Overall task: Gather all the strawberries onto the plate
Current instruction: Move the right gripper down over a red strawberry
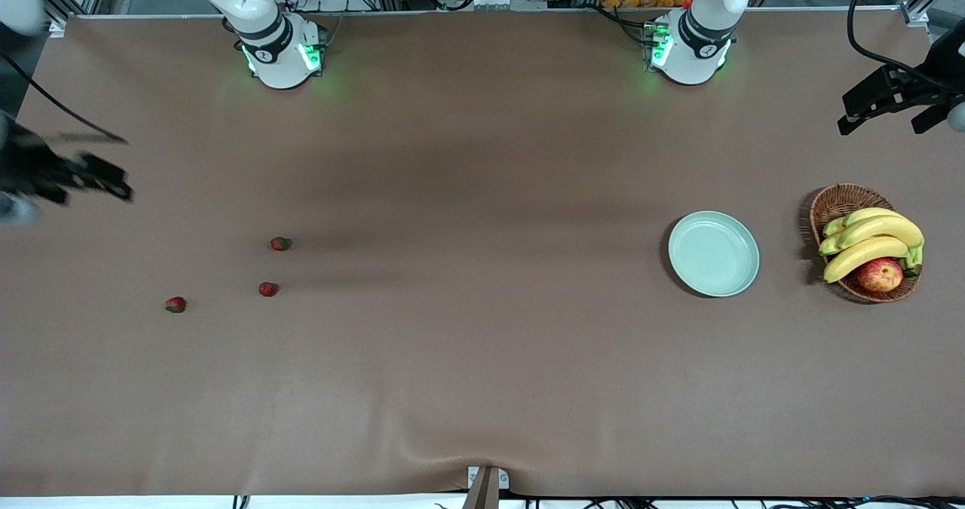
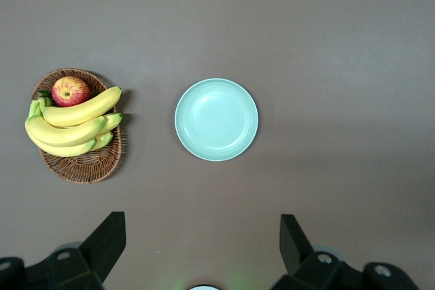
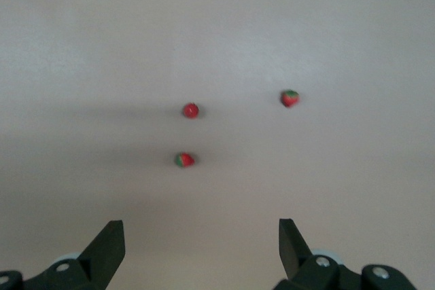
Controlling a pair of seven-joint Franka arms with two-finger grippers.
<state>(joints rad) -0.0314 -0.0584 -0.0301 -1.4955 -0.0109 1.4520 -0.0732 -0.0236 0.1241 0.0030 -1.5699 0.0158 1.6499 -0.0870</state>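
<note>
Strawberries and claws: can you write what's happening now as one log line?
strawberries: three on table, right arm's end | plate: no berries | left claw: open, waiting | right claw: open, holding nothing

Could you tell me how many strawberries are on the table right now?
3, all on the brown cloth at the right arm's end: one strawberry farthest from the front camera, a second just nearer, and a third nearest and outermost. None looks hidden.
</note>
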